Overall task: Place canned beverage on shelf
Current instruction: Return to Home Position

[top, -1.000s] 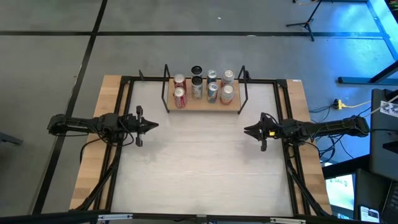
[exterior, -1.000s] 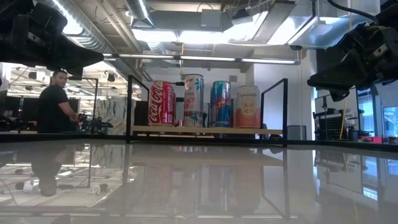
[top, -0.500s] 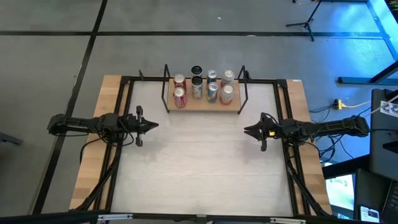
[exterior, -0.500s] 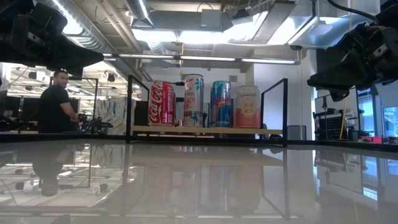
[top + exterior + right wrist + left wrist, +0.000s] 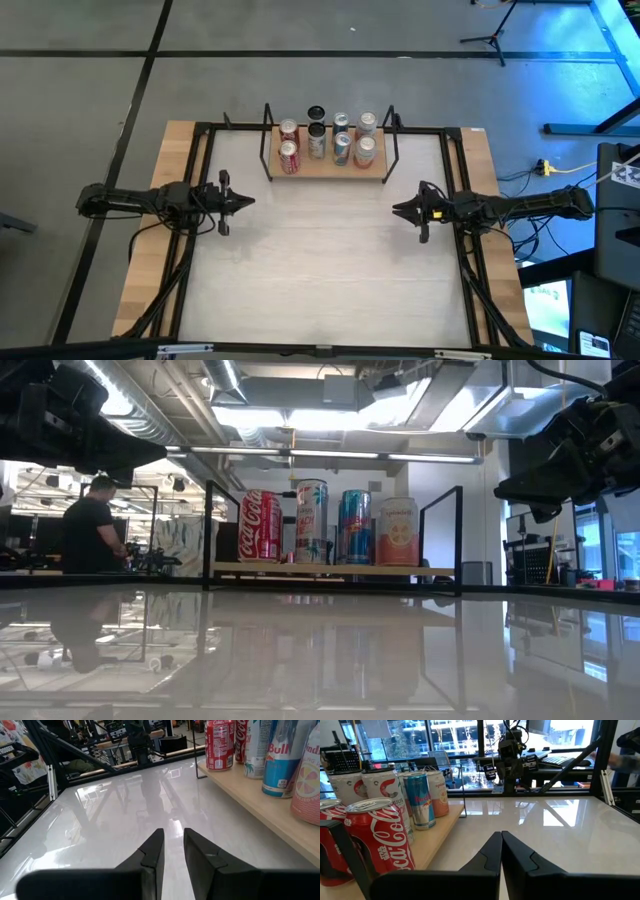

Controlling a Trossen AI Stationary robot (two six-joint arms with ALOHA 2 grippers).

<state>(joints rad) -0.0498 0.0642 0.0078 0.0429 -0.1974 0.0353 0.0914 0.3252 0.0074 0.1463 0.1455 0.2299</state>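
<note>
The shelf (image 5: 325,168) stands at the far side of the desk (image 5: 320,280), in the middle. Cans stand upright on it in two rows. The two red soda cans (image 5: 289,152) are at the left end of the board, one behind the other. In the low view the nearer one shows its Coca-Cola writing. To the right of them stand the other cans (image 5: 342,148): one white with teal, one blue and silver, and one pink with orange at the right end.

The left gripper (image 5: 245,201) hovers over the left part of the desk, nearer than the shelf and apart from it, and points to the right. Its fingers (image 5: 487,855) are pressed together and hold nothing. The right gripper (image 5: 398,211) hovers over the right part of the desk and points to the left. Between its fingers (image 5: 152,852) there is only a narrow gap, with nothing in it. The two grippers are well apart.

A person (image 5: 90,530) in a dark shirt stands in the room behind the desk, on the left.
</note>
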